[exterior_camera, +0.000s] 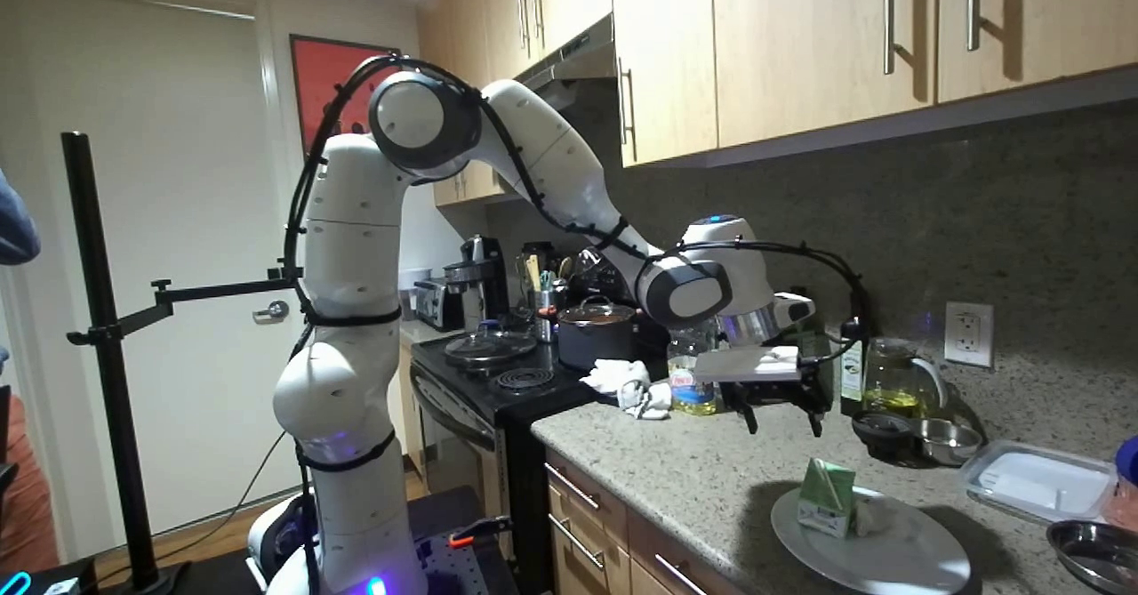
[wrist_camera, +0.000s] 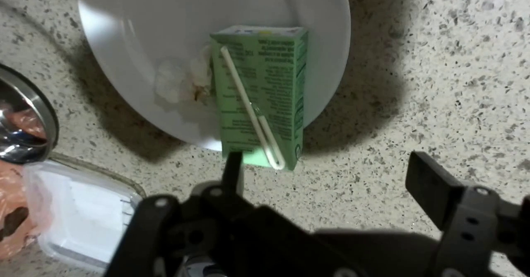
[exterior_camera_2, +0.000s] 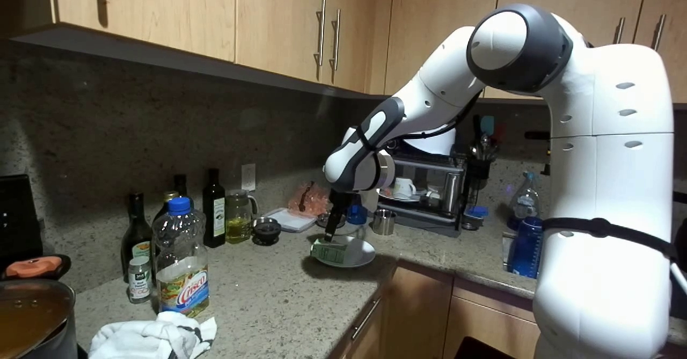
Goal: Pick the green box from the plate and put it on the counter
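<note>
The green box [exterior_camera: 827, 499] sits on the plate [exterior_camera: 898, 550] near its rim, with a slanted top. In an exterior view the box [exterior_camera_2: 328, 253] shows its printed side. In the wrist view the box [wrist_camera: 258, 90] shows a printed face with a white straw, and its near end overlaps the rim of the plate [wrist_camera: 178, 16]. My gripper [exterior_camera: 784, 428] is open and empty, above the counter [exterior_camera: 676, 470] and apart from the box. In the wrist view the gripper [wrist_camera: 325, 161] has its left fingertip in line with the box's near end and its right fingertip over bare stone.
A pale scrap [wrist_camera: 178, 80] lies beside the box on the plate. A clear tray [exterior_camera: 1036, 479], metal bowls [exterior_camera: 947, 442], and a glass jug [exterior_camera: 893, 380] stand nearby. An oil bottle [exterior_camera_2: 182, 259], dark bottles [exterior_camera_2: 214, 209] and a cloth [exterior_camera_2: 153, 337] are along the counter.
</note>
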Robot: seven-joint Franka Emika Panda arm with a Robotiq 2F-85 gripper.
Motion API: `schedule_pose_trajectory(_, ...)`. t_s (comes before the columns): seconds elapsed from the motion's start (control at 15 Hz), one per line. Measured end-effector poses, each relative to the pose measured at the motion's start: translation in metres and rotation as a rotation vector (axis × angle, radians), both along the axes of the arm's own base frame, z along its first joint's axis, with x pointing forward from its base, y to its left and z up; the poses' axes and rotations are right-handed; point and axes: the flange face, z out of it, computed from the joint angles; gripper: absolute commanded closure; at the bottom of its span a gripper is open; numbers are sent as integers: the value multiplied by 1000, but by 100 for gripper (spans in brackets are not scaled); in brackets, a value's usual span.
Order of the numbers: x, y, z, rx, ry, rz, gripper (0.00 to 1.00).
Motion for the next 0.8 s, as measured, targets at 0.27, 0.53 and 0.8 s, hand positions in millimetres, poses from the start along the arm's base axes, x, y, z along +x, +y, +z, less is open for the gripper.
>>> schedule_pose_trajectory(0.27,0,1,-4,-5,9,2,0)
schedule_pose_trajectory(0.53,4,-8,-17,-4,28,-14,0)
schedule_pose_trajectory(0.8,15,-18,-33,-34,51,5,0)
